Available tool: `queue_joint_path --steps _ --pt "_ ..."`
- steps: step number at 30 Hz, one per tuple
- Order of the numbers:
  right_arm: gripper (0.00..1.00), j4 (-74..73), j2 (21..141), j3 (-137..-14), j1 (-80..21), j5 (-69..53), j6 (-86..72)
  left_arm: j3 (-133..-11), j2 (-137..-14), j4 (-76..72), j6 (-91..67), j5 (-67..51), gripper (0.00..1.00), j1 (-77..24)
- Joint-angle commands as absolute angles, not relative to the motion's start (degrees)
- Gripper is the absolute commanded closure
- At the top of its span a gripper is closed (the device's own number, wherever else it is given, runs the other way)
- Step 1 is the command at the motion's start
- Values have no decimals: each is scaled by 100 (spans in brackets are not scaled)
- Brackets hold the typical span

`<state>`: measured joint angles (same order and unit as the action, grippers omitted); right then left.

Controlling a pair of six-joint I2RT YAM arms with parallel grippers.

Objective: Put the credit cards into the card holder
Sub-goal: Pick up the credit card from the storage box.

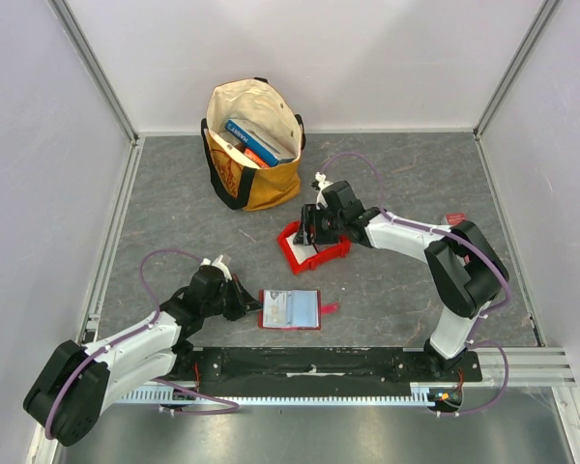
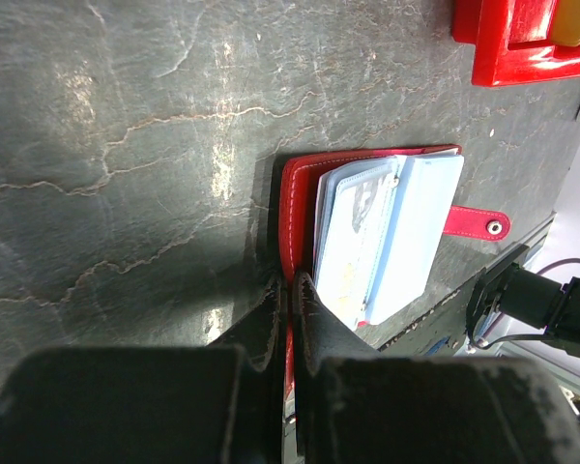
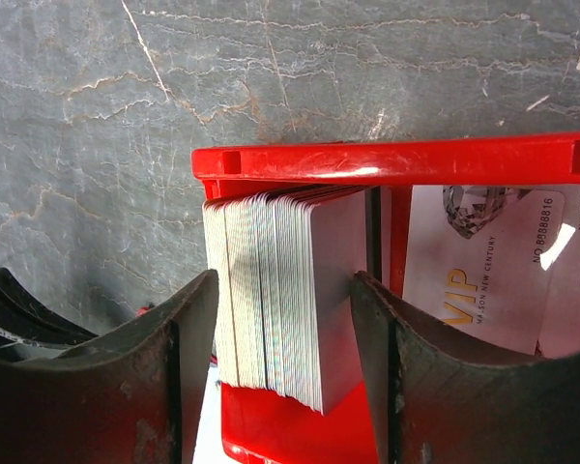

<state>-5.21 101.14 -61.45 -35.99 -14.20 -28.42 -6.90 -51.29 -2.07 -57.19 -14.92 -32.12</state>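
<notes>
My right claw has its jaws on either side of the credit cards, a thick stack standing on edge in the red bin. Both fingers sit close against the stack, but I cannot tell whether they are pinching it. At least two more printed cards lie flat in the neighbouring compartment. My left claw is clamped on the near edge of the card holder, pinning it open on the counter with its pale sleeves facing up. I judge the job barely begun: the holder is ready, the stack is not yet out, and most insertions remain.
</notes>
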Motion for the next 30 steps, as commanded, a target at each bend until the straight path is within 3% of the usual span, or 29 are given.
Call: queue_joint_path --steps 1,19,30 --pt "38 -387 9923 -6328 -3568 -1591 -2777 -861 -5168 -246 -5634 -1327 98 -3208" --pt "64 -387 9765 -6214 -3419 -1494 -2804 -870 -5221 -281 -5625 -1353 98 -3217" --pt "88 -448 9756 -6249 -3375 -1407 -2725 -835 -5221 -308 -5634 -1362 98 -3217"
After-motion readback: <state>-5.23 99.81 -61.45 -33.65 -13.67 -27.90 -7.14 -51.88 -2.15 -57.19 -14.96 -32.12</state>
